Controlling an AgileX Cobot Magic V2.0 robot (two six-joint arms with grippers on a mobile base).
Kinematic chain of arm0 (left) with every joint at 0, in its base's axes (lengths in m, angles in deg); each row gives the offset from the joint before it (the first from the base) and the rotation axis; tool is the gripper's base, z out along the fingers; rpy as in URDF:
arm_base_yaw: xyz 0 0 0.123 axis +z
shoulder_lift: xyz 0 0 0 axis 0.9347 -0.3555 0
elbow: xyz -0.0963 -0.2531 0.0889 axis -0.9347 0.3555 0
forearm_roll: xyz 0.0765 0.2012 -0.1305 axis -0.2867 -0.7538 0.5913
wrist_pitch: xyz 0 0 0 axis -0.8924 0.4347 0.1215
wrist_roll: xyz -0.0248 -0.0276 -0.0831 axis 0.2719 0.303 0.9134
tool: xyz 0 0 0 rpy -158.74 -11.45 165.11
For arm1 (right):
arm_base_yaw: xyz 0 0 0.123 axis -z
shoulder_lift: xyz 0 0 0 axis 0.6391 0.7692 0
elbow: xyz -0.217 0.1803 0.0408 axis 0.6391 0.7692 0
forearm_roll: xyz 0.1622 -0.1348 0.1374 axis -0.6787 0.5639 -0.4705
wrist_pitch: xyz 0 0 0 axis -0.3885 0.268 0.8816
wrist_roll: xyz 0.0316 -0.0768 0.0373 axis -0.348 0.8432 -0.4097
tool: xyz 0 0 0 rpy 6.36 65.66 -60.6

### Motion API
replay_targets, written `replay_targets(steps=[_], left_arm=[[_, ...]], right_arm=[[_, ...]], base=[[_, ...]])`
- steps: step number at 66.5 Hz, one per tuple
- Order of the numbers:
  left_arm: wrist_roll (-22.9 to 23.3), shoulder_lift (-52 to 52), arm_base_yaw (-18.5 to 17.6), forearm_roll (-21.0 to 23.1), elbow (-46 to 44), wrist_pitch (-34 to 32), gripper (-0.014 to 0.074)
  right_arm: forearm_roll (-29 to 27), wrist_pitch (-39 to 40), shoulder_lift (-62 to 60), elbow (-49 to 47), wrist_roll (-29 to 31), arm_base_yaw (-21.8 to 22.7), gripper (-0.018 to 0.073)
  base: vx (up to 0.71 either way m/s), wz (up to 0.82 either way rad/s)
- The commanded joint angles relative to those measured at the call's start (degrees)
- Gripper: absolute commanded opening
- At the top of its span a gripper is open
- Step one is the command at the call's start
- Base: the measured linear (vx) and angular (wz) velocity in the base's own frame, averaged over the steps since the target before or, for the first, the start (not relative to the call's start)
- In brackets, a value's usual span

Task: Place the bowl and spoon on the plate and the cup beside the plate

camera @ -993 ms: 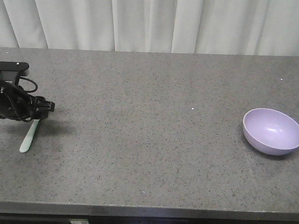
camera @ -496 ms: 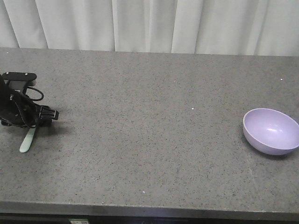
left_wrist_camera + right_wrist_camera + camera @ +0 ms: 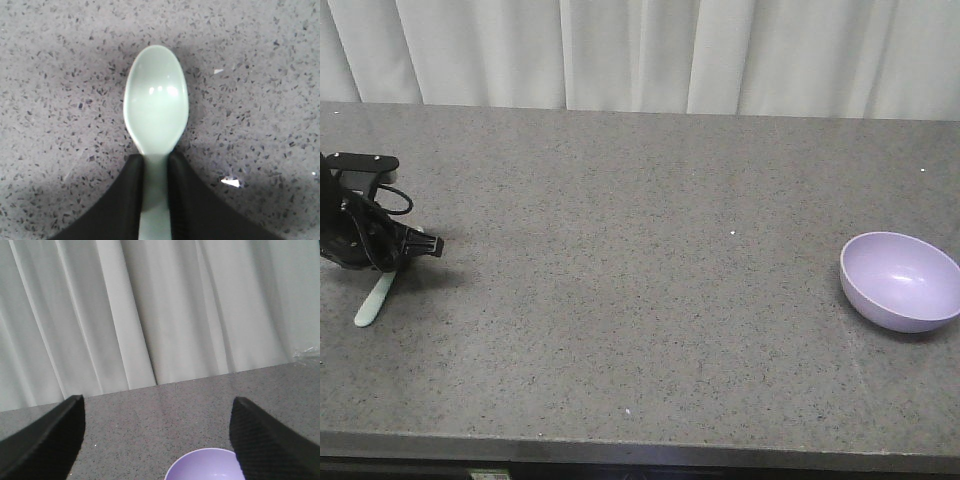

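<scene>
Grey speckled stone fills the front camera: the table (image 3: 650,300) runs the full width, with a white curtain (image 3: 650,50) hanging behind it. At the far left I see my left gripper (image 3: 420,245), black and low over the surface. The spoon (image 3: 375,298) sticks out from under it, its pale green handle slanting down toward the table's near edge. Whether the wide end of the handle touches the stone I cannot tell from here. The bowl (image 3: 900,280) sits upright near the right edge, well apart from the spoon.

On the left wrist camera the two black fingers (image 3: 127,200) press against the spoon's neck from both sides, just behind the oval head, so these jaws are clamped on it. The head lies centred ahead of the fingertips, hollow side up, with a soft shadow round it on the stone. The handle runs back between the fingers and out of the bottom of the picture.

On the right wrist camera my right gripper (image 3: 156,401) has its jaws spread wide, one finger in each lower corner, gripping nothing. The lavender rim of the bowl shows at the bottom edge, between the two fingers and nearer the right-hand one, touching neither
</scene>
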Motion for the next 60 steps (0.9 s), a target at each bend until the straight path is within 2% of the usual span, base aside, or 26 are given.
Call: replay_targets(steps=[1, 20, 39, 60], left_arm=[[0.3, 0.4, -0.3, 1.4, 0.0, 6.5, -0.0008], [0.3, 2.3, -0.3, 1.6, 0.0, 8.0, -0.0007], [0.3, 9.3, -0.3, 2.1, 0.0, 7.5, -0.0007], [0.3, 19.0, -0.3, 7.5, 0.0, 5.1, -0.0007]], right_arm=[[0.4, 3.9, 0.8, -1.8, 0.6, 0.3, 0.0582], [0.2, 4.0, 0.8, -1.8, 0.6, 0.3, 0.0582], [0.2, 4.0, 0.8, -1.8, 0.6, 0.3, 0.0582], [0.3, 3.5, 0.8, -1.8, 0.6, 0.3, 0.0582]], base=[[0.00, 0.00], [0.00, 0.00], [0.00, 0.00], [0.00, 0.00]])
